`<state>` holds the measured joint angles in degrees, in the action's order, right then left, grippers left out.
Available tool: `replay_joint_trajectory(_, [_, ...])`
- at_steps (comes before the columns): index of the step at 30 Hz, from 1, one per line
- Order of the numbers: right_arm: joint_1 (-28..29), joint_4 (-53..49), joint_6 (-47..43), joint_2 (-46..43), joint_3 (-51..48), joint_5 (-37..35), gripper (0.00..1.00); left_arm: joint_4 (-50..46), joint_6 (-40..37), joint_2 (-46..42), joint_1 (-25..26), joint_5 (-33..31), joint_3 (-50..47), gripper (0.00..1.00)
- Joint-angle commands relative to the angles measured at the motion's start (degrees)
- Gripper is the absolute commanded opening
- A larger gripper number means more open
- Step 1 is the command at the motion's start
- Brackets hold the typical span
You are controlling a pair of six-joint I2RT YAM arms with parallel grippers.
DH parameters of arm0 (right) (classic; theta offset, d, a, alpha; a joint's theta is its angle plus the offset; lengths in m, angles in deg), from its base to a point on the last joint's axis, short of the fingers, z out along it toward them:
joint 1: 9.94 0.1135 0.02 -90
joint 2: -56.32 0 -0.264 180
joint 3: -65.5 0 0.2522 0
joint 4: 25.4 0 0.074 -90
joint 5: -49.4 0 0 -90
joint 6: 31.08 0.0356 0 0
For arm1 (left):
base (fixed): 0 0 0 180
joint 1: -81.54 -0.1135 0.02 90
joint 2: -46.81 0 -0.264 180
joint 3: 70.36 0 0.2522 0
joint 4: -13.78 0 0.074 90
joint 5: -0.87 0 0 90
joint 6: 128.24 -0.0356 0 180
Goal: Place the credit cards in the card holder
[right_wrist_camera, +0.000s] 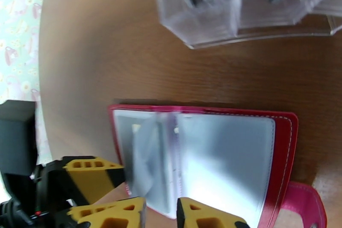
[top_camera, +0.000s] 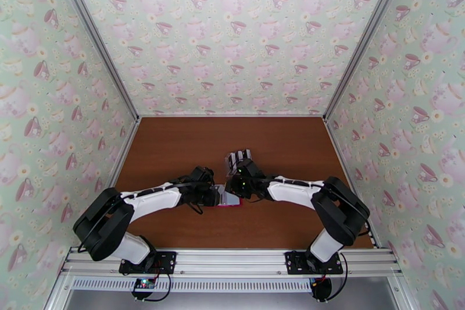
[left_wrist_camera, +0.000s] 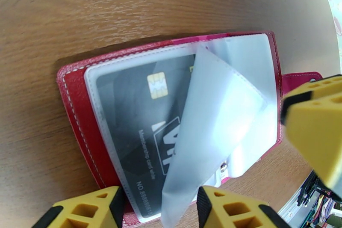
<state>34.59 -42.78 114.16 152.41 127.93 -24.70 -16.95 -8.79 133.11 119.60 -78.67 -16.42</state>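
Red card holder (left_wrist_camera: 72, 96), open, black credit card (left_wrist_camera: 128, 109) sleeved; left gripper (left_wrist_camera: 159, 201) parted around a raised clear leaf (left_wrist_camera: 213, 113), right gripper (right_wrist_camera: 161, 203) grip unreadable: leaf could flop shut, covering pockets.

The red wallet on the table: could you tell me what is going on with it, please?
Two robot arms are working over the open red wallet on the table. One black card sits in a clear sleeve, and another sleeve is lifted. The left gripper hangs open at the wallet's edge; the right gripper is close over the sleeves, though I cannot tell whether it grips one. More cards stand in the clear rack.
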Motion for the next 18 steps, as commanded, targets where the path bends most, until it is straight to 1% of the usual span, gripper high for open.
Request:
replay_joint_trajectory(1, [-0.1, 1.2, -0.1, 1.1, -1.5, 1.1, 0.26, -2.2, -1.3, -0.7, -0.5, -0.6, 1.1, 0.52])
replay_joint_trajectory(11, [-0.2, 2.0, 0.3, 2.4, -3.6, 0.7, 0.26, -4.1, -2.1, -1.4, -1.0, -1.9, 2.0, 0.52])
replay_joint_trajectory(18, [-0.6, 1.9, 0.4, 3.0, -4.3, 0.6, 0.25, -7.5, -3.5, -2.7, -1.4, -5.3, 3.1, 0.53])
